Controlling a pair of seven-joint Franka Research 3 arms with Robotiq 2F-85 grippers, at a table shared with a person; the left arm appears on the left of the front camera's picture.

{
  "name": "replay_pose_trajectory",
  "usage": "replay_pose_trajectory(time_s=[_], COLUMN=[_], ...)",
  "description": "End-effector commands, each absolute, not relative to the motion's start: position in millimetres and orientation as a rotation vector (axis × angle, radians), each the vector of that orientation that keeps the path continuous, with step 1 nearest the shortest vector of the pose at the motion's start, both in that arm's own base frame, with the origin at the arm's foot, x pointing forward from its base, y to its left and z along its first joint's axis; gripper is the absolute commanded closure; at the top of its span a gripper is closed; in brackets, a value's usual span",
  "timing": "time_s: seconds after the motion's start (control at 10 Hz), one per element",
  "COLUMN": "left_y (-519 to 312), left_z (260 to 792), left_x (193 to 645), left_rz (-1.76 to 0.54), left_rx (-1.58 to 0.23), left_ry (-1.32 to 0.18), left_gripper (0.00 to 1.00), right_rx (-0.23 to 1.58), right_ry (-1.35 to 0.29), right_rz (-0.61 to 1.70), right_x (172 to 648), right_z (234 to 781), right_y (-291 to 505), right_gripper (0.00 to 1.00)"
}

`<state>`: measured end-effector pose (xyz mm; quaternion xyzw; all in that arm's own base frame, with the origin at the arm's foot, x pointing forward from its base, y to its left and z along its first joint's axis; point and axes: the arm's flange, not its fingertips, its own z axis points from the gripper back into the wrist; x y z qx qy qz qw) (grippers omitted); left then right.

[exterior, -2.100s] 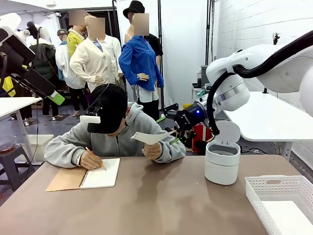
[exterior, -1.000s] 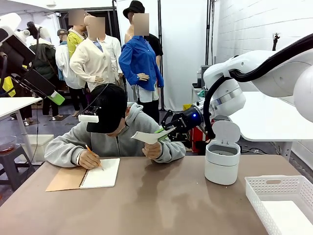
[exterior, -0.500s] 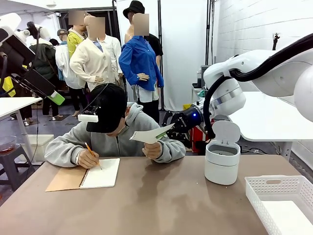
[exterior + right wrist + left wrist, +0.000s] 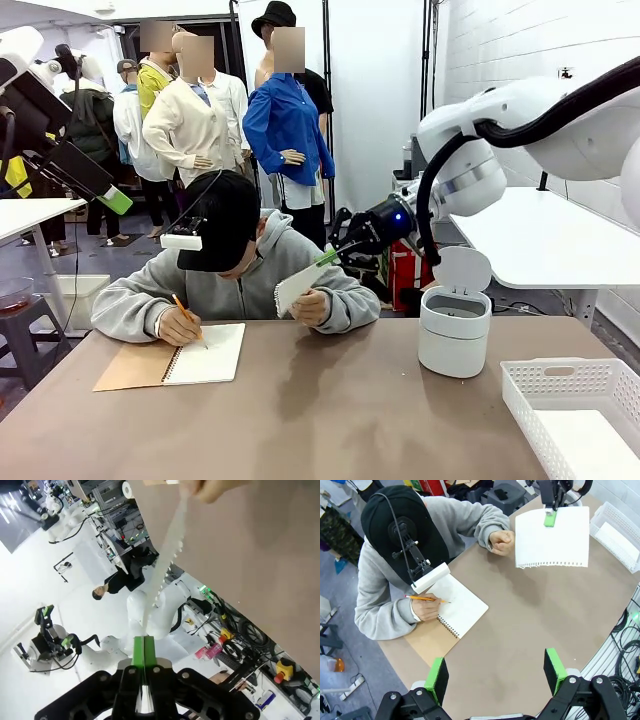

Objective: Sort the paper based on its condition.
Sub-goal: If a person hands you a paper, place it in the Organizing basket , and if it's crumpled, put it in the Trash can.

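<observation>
At the lower right of the front view, a white slatted basket [image 4: 560, 385] sits on the table [image 4: 330, 420] with a flat white sheet [image 4: 592, 442] lying in its bottom. To its left stands a round white bin [image 4: 453, 340], lid tipped up; I cannot tell what it contains.

Just left of centre, the right gripper [image 4: 335, 256] is closed on the upper edge of the paper [image 4: 296, 288], which hangs tilted above the table's far edge, with the person's hand [image 4: 313, 308] at its lower part. The right wrist view shows the green pads [image 4: 139, 652] pressed together with the sheet edge-on between them.

Along the bottom of the left wrist view, the left gripper [image 4: 495, 674] hangs high over the table, fingers spread wide and holding nothing.
</observation>
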<state>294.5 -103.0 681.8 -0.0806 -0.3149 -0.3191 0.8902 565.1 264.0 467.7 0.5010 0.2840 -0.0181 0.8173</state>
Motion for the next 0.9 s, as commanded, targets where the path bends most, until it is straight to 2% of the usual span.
replay_pose_trajectory(time_s=[0.0, 0.2, 0.5, 0.8], left_y=[-103, -103, -103, -103], left_z=[682, 682, 682, 682], left_x=[294, 294, 294, 294], left_rz=[-0.661, -0.661, -0.661, -0.661], left_rx=[-0.165, -0.165, -0.165, -0.165], left_ry=[-0.655, -0.655, -0.655, -0.655], left_gripper=[0.00, 0.00, 0.00, 0.00], right_rx=[1.025, 0.949, 0.639, 0.447], right_ry=[0.538, 0.431, 0.141, -0.080], right_rz=[0.084, 0.162, 0.371, 0.434], right_x=[545, 515, 458, 417], right_z=[493, 530, 577, 608], right_y=[267, 266, 237, 201], right_gripper=[1.00, 1.00, 1.00, 1.00])
